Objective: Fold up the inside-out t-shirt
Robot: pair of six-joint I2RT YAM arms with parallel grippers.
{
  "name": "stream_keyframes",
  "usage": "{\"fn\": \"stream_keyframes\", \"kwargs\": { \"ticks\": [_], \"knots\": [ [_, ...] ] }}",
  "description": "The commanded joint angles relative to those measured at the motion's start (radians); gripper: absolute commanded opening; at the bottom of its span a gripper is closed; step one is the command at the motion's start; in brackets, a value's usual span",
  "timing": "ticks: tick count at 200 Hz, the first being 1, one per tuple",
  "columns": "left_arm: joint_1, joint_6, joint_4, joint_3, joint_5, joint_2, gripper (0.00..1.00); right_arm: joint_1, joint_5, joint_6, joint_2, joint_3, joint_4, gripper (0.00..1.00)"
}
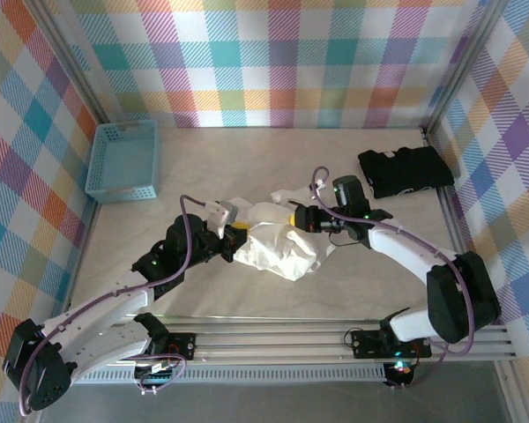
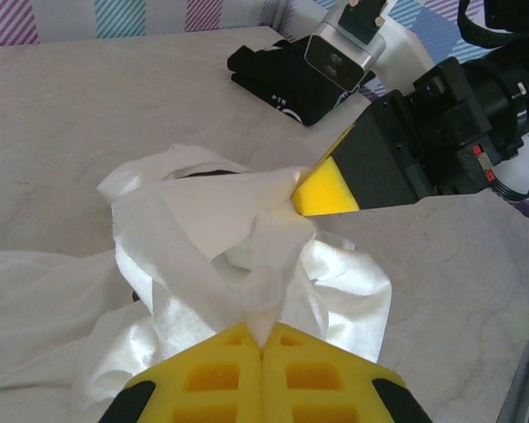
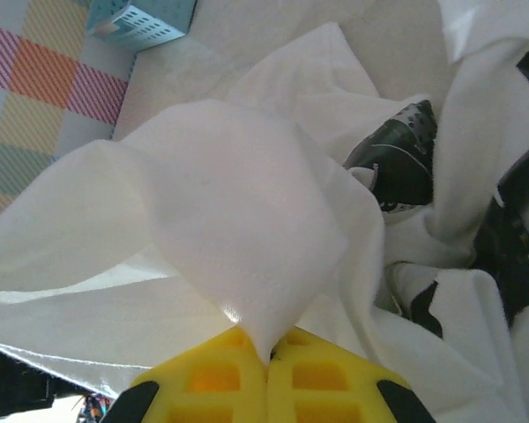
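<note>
The inside-out t-shirt (image 1: 278, 240) is a crumpled white heap in the middle of the table, bunched up between the two arms. My left gripper (image 1: 238, 238) is at its left edge, and in the left wrist view my left gripper (image 2: 263, 339) is shut on a pinched fold of the white t-shirt (image 2: 203, 220). My right gripper (image 1: 293, 218) meets the heap from the upper right. In the right wrist view my right gripper (image 3: 266, 348) is shut on a peak of t-shirt (image 3: 238, 211) cloth. The right gripper's yellow tip (image 2: 322, 189) touches the cloth opposite my left one.
A blue basket (image 1: 123, 160) stands at the back left by the wall. A black folded garment (image 1: 406, 170) with small white marks lies at the back right. Plaid walls close in the table on three sides, and the metal rail (image 1: 273, 339) runs along the near edge.
</note>
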Motion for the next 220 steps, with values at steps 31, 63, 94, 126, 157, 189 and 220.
{"fn": "stream_keyframes", "kwargs": {
  "ticks": [31,63,94,126,157,189,220],
  "knots": [
    [-0.011,0.011,0.008,-0.095,0.161,0.036,0.21,0.008,0.048,-0.163,-0.117,0.043,-0.131,0.0],
    [-0.024,0.0,-0.022,-0.1,0.162,0.027,0.35,0.015,0.031,-0.184,-0.129,0.025,-0.138,0.0],
    [-0.023,-0.084,-0.048,-0.066,-0.079,0.002,0.47,0.026,0.026,-0.184,-0.136,0.033,-0.138,0.0],
    [-0.042,-0.088,-0.131,0.051,-0.122,0.137,0.51,0.033,0.023,-0.175,-0.131,0.042,-0.128,0.0],
    [-0.076,-0.079,-0.14,0.109,-0.104,0.258,0.43,0.037,0.025,-0.172,-0.115,0.044,-0.124,0.0],
    [-0.08,-0.095,-0.127,0.132,-0.04,0.327,0.4,0.038,0.03,-0.174,-0.105,0.048,-0.124,0.0],
    [-0.098,-0.092,-0.136,0.15,-0.04,0.383,0.43,0.038,0.035,-0.182,-0.097,0.058,-0.126,0.0]
  ]
}}
